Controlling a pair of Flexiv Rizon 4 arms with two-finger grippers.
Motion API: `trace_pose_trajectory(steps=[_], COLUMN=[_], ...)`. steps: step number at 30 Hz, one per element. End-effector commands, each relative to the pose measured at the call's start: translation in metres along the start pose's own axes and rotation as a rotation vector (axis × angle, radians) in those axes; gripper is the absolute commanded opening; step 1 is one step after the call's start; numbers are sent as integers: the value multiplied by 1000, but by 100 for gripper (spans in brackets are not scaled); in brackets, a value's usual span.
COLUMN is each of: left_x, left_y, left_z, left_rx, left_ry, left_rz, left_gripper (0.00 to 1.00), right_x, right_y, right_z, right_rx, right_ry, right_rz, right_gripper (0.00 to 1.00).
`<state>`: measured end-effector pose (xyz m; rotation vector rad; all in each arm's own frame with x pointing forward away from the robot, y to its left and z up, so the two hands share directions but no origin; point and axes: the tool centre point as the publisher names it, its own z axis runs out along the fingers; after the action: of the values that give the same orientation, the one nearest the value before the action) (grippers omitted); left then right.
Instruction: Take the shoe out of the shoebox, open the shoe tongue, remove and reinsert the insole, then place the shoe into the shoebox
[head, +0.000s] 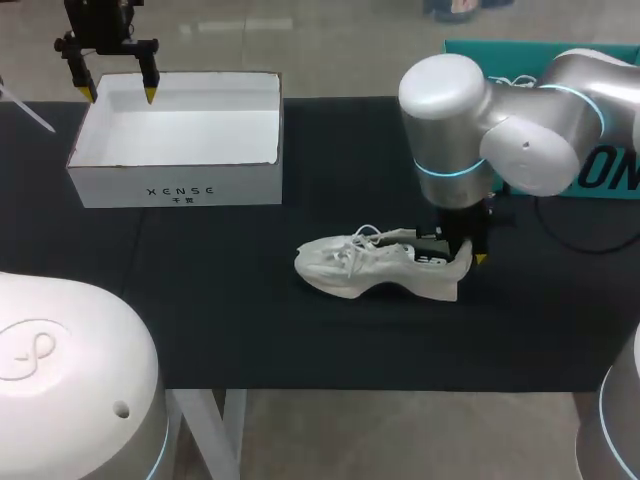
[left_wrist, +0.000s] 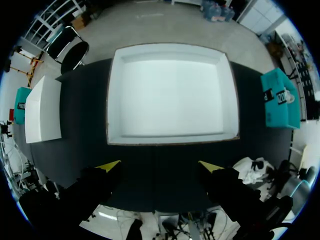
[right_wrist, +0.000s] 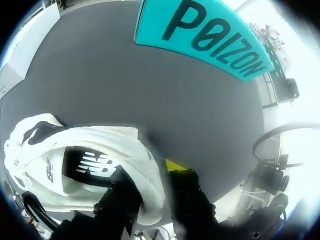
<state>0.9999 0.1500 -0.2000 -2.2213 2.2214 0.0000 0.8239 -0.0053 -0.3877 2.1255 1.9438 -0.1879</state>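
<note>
Shoe (head: 375, 268) sits on desk (head: 250, 340), well apart from box (head: 175, 185). Our right jaws pinch heel collar, one finger inside, one outside. Our left jaws gape empty over box's far rim. We judge shoe light, upper soft, sole stiffer. Heel collar likely firmest hold; tongue floppy.

Lettering on shoebox (head: 230, 186) front, teal box (right_wrist: 210, 37), insole (right_wrist: 92, 167)
</note>
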Motion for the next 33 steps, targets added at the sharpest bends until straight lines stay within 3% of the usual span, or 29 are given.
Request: trace_pose_trajectory(steps=[1, 6, 9, 11, 33], left_x=[0, 0, 0, 0, 0], left_y=[0, 0, 0, 0, 0], left_z=[0, 0, 0, 0, 0], left_rx=[0, 0, 0, 0, 0], left_ry=[0, 0, 0, 0, 0], left_rz=[0, 0, 0, 0, 0], left_gripper=[100, 100, 100, 100, 100], right_x=[-15, -23, -27, -35, -35], right_y=[0, -4, -5, -9, -9], right_z=[-24, -59, -77, -85, -85], right_rx=[-14, -96, -112, -136, -136], right_ry=[63, 191, 336, 421, 421], right_rz=[-47, -297, -581, -894, -894], right_gripper=[100, 100, 100, 100, 100])
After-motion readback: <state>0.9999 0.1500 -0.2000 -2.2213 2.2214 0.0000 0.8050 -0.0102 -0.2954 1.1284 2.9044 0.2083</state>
